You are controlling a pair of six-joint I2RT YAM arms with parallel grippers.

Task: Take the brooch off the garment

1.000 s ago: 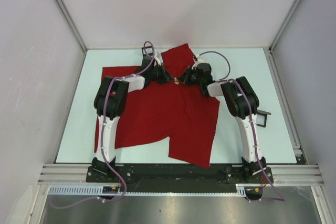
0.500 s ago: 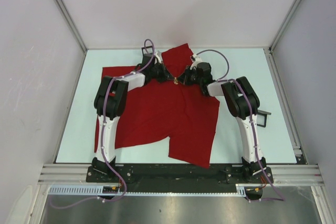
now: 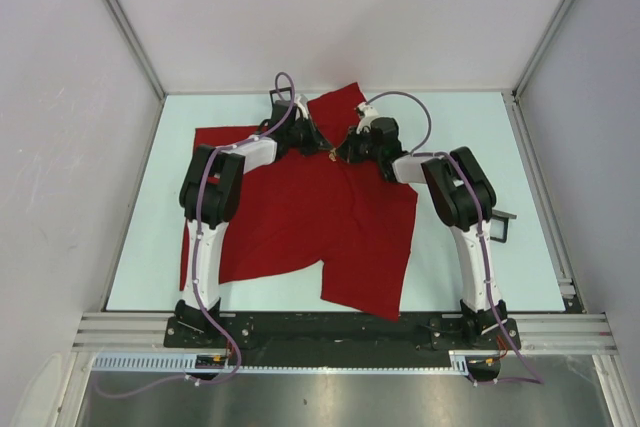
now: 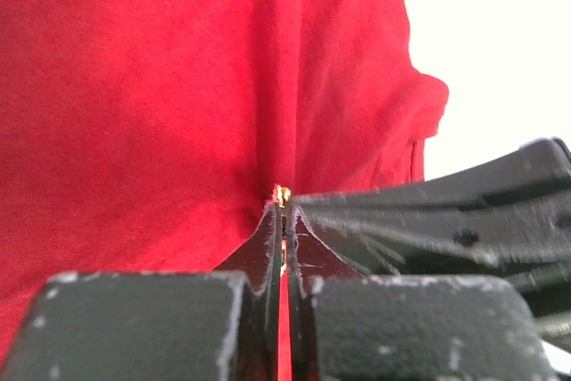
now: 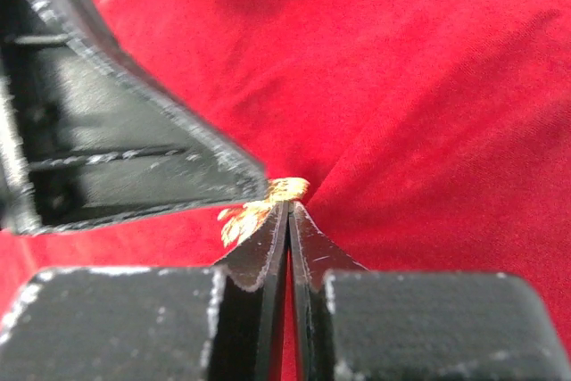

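The red garment (image 3: pixel 300 217) lies spread on the pale table, bunched at the back. A small gold brooch (image 3: pixel 332 153) sits on it between the two grippers. My left gripper (image 3: pixel 322 147) comes in from the left and my right gripper (image 3: pixel 342 151) from the right, tips almost touching. In the left wrist view the left gripper (image 4: pixel 282 207) is shut, with a gold sliver of the brooch (image 4: pixel 282 194) at its tips and cloth (image 4: pixel 161 95) puckered towards it. In the right wrist view the right gripper (image 5: pixel 289 211) is shut on the brooch (image 5: pixel 259 207), and the left gripper's finger (image 5: pixel 134 149) is close beside it.
The pale table (image 3: pixel 470 257) has raised rails at its edges and white walls on three sides. A small black bracket (image 3: pixel 500 224) juts out beside the right arm. Both arm bases stand at the near edge.
Both grippers, together with the brooch, have shifted slightly towards the back and left. The cloth under them has been drawn along a little.
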